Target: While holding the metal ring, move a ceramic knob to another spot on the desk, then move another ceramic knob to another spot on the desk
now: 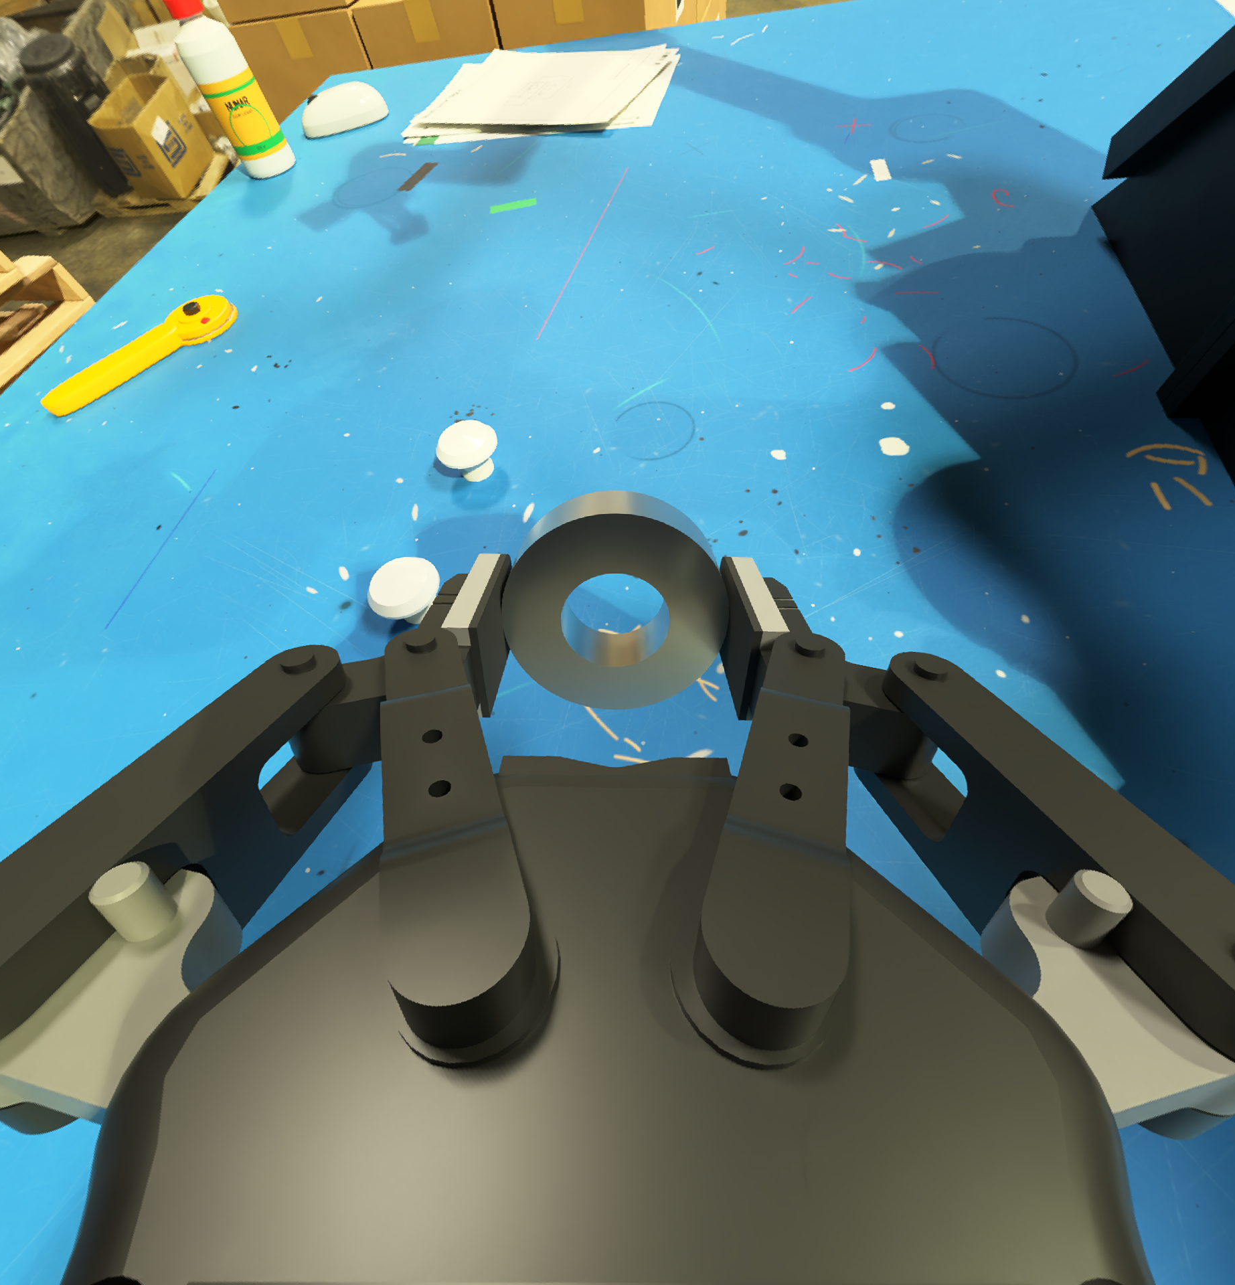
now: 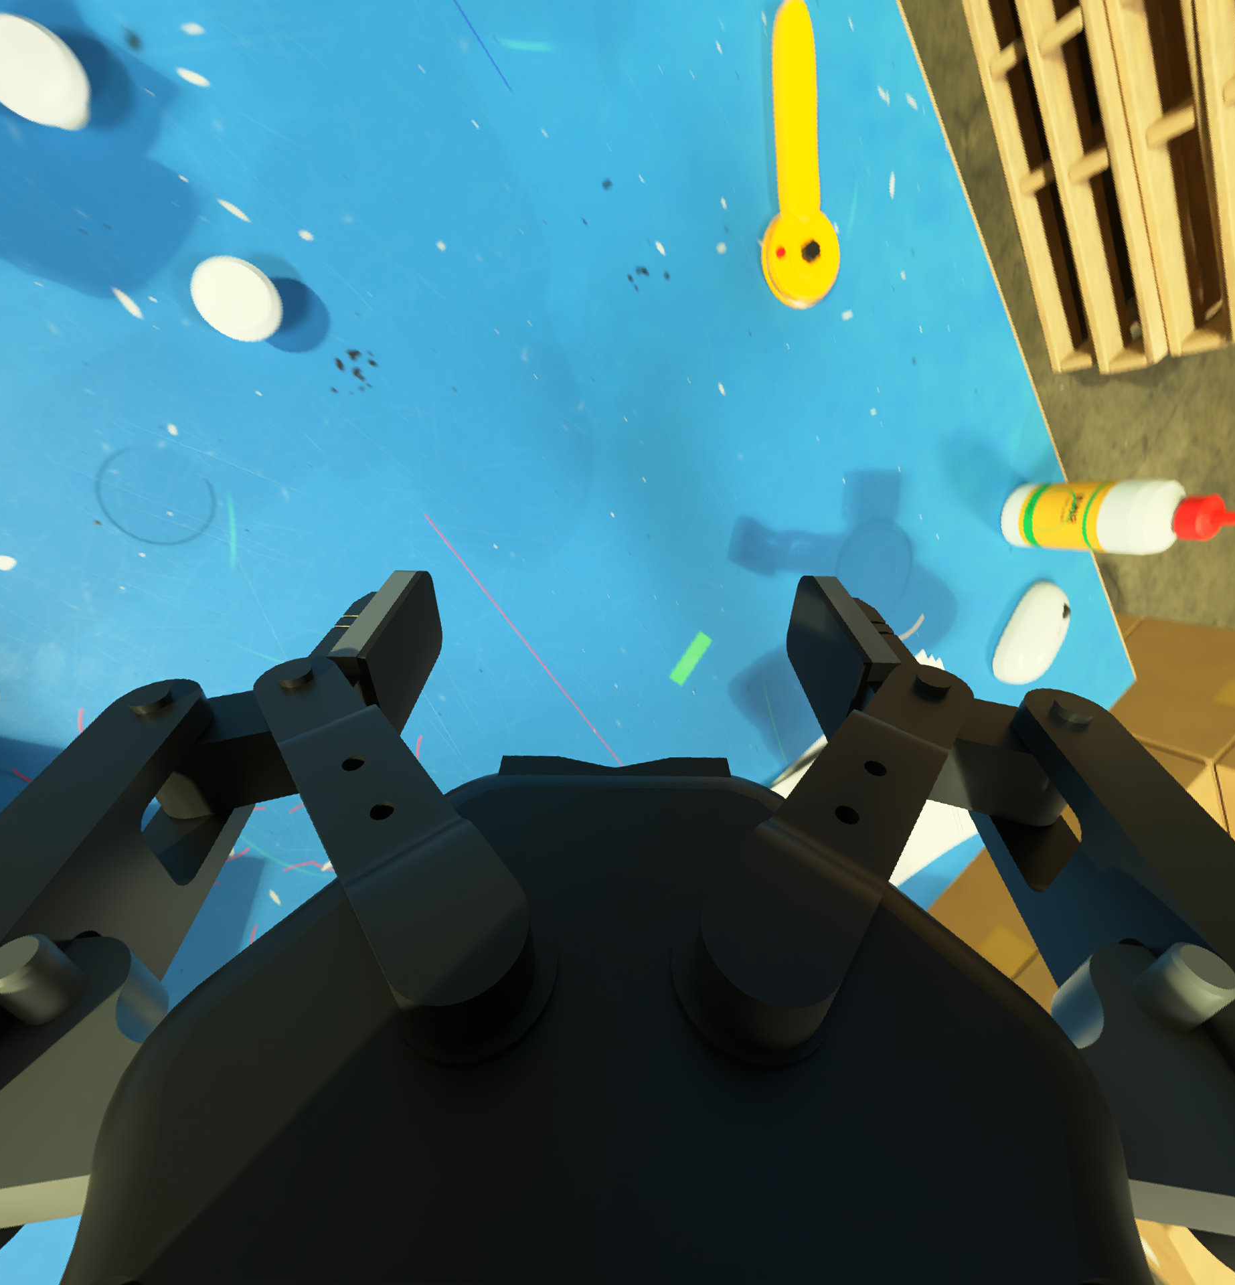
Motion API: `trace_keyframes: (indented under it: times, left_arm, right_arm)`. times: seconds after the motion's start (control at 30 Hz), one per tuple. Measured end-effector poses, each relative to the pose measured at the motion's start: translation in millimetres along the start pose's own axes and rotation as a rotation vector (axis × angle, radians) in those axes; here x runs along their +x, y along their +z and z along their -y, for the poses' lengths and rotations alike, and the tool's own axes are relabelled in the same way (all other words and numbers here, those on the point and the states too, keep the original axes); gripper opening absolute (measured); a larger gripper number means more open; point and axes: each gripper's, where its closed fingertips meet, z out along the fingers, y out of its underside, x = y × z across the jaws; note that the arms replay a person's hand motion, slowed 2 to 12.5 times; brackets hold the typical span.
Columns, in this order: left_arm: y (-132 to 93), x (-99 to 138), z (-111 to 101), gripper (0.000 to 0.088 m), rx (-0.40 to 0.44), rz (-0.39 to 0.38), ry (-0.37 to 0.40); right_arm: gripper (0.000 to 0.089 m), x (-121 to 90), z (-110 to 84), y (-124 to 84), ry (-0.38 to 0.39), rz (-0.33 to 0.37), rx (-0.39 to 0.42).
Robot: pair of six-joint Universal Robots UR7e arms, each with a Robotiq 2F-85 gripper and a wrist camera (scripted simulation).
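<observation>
My left gripper point(image 1: 613, 612) is shut on a grey metal ring point(image 1: 552, 647), held above the blue desk point(image 1: 670, 313) with its hole facing the camera. Two white ceramic knobs lie on the desk to its left: one point(image 1: 466, 446) farther off, one point(image 1: 401, 587) close beside the left finger. In the right wrist view my right gripper point(image 2: 614, 626) is open and empty above the desk. The same knobs show at its upper left, one point(image 2: 235, 297) nearer and one point(image 2: 30, 69) at the frame's corner.
A yellow rotary cutter point(image 1: 138, 354) lies near the left desk edge, also in the right wrist view point(image 2: 799, 174). A glue bottle point(image 1: 235, 97), a white mouse point(image 1: 343, 108) and a paper stack point(image 1: 545, 94) sit at the far end. A dark block point(image 1: 1198, 243) stands at right. Pallets point(image 2: 1122, 174) lie beyond the edge.
</observation>
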Motion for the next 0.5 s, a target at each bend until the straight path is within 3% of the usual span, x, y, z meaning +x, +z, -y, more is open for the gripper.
trace_keyframes:
  times: [0.5]
  left_arm:
    - [-14.3, -7.7, 4.5, 0.0519, 0.041, 0.023, -0.022]
  right_arm:
    - [0.0854, -92.9, 52.9, 14.8, -0.179, 0.191, 0.404]
